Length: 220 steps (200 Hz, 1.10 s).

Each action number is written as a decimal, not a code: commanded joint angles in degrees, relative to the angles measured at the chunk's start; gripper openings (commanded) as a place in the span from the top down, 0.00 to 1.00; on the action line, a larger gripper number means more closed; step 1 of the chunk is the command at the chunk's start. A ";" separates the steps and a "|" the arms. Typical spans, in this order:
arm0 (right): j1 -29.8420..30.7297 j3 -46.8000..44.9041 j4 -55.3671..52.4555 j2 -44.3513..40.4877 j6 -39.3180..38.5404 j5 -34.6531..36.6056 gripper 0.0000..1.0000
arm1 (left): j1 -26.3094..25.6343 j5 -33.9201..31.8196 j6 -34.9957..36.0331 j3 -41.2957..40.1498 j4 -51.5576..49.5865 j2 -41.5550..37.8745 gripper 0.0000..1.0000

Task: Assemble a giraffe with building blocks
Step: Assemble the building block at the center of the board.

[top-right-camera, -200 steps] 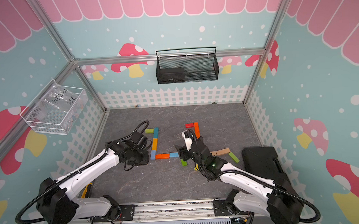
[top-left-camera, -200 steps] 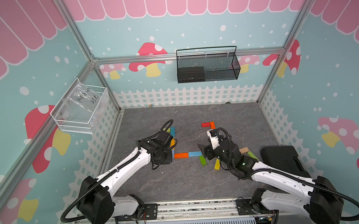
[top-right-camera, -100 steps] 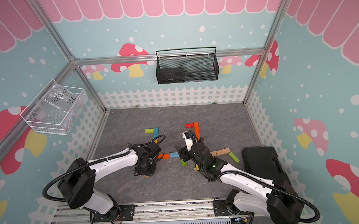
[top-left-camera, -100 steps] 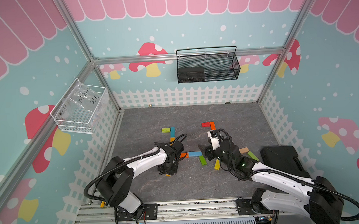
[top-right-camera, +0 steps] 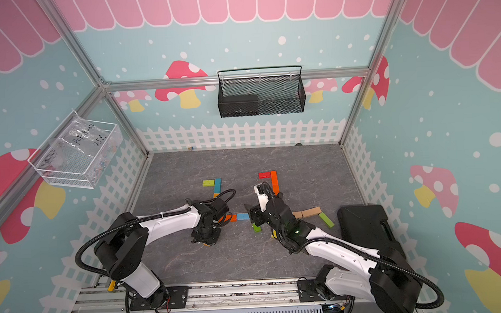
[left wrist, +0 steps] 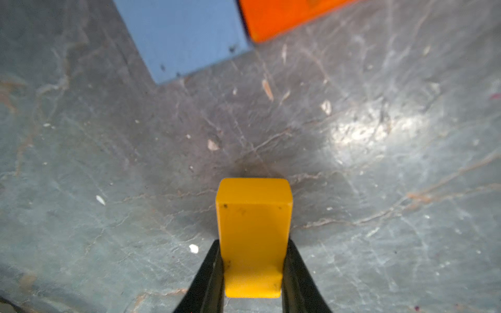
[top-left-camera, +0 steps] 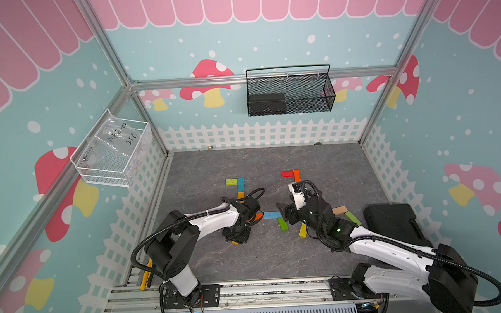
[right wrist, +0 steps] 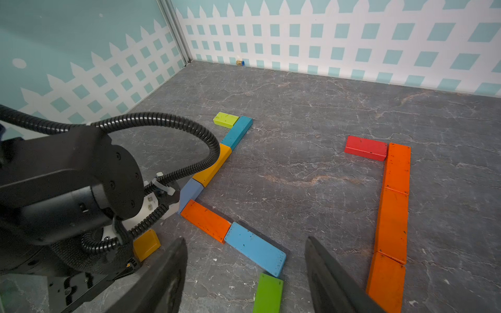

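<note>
Fingers (left wrist: 210,279) tight on yellow block (left wrist: 253,230)

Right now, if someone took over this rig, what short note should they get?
Left gripper: shut on a yellow block, low over the table.
Right gripper: open and empty, above the blue block.
Done: a line of four blocks starting at the lime block turns into a row made of an orange block and the blue block. Apart from it, a red block sits beside three orange blocks in a line. A green block lies by the blue block's end.
Left: place the held block. The tan blocks, a second green block and a second yellow block lie loose by the right arm.
</note>
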 commanded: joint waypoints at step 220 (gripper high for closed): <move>-0.25 0.35 0.62 1.10 -0.04 0.59 0.30 | 3.97 -1.77 3.28 4.80 1.31 6.68 0.81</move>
